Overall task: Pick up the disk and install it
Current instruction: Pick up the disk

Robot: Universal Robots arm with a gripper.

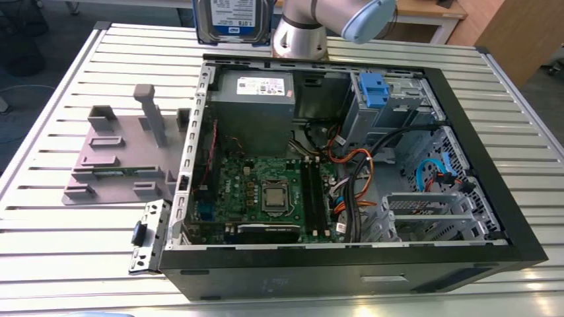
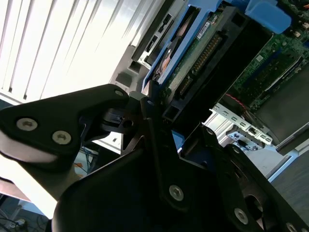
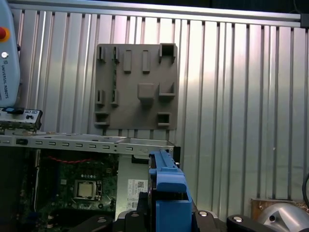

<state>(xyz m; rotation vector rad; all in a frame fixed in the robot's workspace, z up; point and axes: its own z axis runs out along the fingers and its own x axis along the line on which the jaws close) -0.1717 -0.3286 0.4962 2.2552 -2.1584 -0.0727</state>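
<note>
Pickup looks done: the blue-bracketed silver metal disk (image 1: 231, 20) hangs at the top edge of the exterior view, and the first wrist view has the tool (image 3: 167, 210) clamped on its bracket. Install's left: it isn't in the open black computer case (image 1: 308, 277) on the slatted metal counter (image 1: 70, 251) yet.

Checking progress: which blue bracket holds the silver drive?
The raised one framing the disk, outside the case; the blue clip inside is bare.
</note>
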